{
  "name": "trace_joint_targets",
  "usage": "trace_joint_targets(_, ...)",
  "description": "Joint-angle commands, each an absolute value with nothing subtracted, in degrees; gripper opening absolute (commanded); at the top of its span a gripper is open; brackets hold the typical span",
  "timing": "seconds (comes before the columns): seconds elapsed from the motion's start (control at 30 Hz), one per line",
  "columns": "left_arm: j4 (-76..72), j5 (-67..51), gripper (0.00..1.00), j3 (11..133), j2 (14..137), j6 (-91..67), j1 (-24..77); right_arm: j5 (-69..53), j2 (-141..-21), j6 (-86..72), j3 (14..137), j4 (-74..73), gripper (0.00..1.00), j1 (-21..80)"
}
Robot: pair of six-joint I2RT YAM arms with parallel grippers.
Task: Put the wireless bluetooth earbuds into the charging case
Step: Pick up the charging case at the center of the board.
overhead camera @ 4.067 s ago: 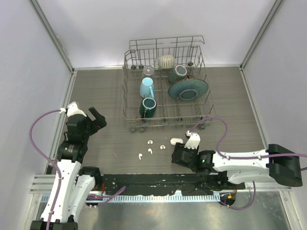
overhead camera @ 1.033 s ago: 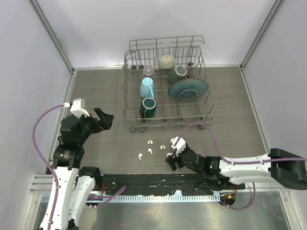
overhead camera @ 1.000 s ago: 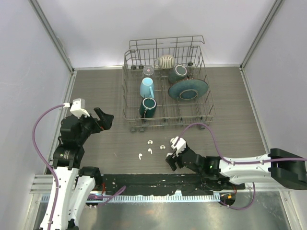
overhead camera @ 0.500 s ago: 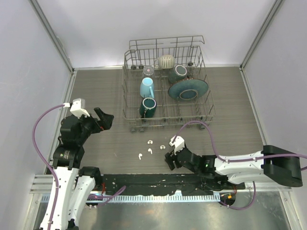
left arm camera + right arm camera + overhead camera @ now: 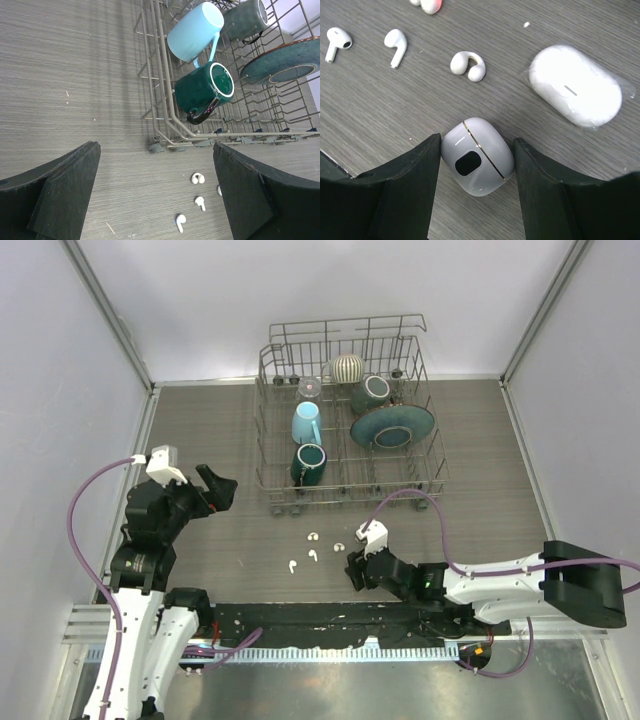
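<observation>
Right gripper [image 5: 477,150] flanks the round case [image 5: 477,162], clamped or not I cannot tell | left gripper [image 5: 155,150] spread wide | risk: curved shell squirts out, scattering earbuds [image 5: 395,42].

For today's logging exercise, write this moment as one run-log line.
left gripper: open, empty | right gripper: closed on rounded case, case on table | earbuds: loose on table

No lettering, brand, number or sign can be read anywhere in these views. The round grey case [image 5: 477,163] bears only a blank dark window and a thin gold seam. The oval white case [image 5: 575,85] carries one short grey dash, which is not a character. The mugs in the rack are plain.
</observation>
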State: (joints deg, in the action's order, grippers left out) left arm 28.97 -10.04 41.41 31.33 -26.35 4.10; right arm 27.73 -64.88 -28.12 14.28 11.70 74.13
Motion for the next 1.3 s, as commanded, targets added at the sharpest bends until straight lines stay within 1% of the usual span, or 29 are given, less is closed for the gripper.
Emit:
trace_joint_targets(0.0,27.60,-9.23,1.00,41.40,31.46,-25.40,4.04,35.32,-64.34,-36.37,16.96,11.16,0.46,74.18)
trace_joint_targets(0.07,27.69,-9.23,1.00,41.40,31.64,-25.31,4.13,37.87,-65.39,-40.85,17.75,10.29,0.43,74.18)
trace_joint_targets(0.13,27.77,-9.23,1.00,41.40,31.64,-25.31,4.04,39.80,-66.79,-45.06,19.24,9.94,0.43,74.18)
trace_joint_targets(0.27,28.12,-8.88,1.00,41.48,31.73,-25.40,4.04,40.87,-73.80,-48.87,24.94,5.10,0.44,74.88)
trace_joint_targets(0.37,28.30,-8.53,1.00,41.57,31.82,-25.31,4.04,42.35,-77.33,-50.44,28.03,1.59,0.51,76.11)
trace_joint_targets(0.6,28.48,-8.26,1.00,41.57,31.82,-25.40,4.04,44.65,-76.03,-55.80,27.42,-3.16,0.57,78.84)
trace_joint_targets(0.73,28.48,-8.26,1.00,41.66,32.08,-25.31,4.13,42.90,-74.97,-54.76,26.98,-3.61,0.70,79.19)
trace_joint_targets(0.8,28.48,-8.35,1.00,41.66,32.08,-25.40,4.04,41.66,-74.18,-52.83,26.02,-1.94,0.76,79.19)
trace_joint_targets(0.83,28.48,-8.26,1.00,41.66,32.08,-25.31,4.13,39.40,-73.22,-49.78,25.41,0.94,0.80,79.19)
trace_joint_targets(0.93,28.48,-8.52,1.00,41.66,32.08,-25.40,4.13,37.45,-70.50,-43.98,23.30,4.81,0.84,79.19)
trace_joint_targets(1.1,27.69,-9.75,1.00,41.40,31.90,-25.40,4.13,38.58,-64.09,-31.93,18.73,7.63,0.86,79.19)
trace_joint_targets(1.13,27.60,-10.02,1.00,41.31,31.82,-25.40,4.04,37.63,-62.68,-27.73,17.50,11.56,0.86,79.19)
trace_joint_targets(1.17,27.51,-10.11,1.00,41.31,31.73,-25.40,4.13,35.09,-59.71,-19.59,14.88,13.52,0.86,79.19)
trace_joint_targets(1.27,27.33,-10.28,1.00,41.22,31.55,-25.40,4.04,31.92,-55.74,-8.57,9.95,21.78,0.86,79.10)
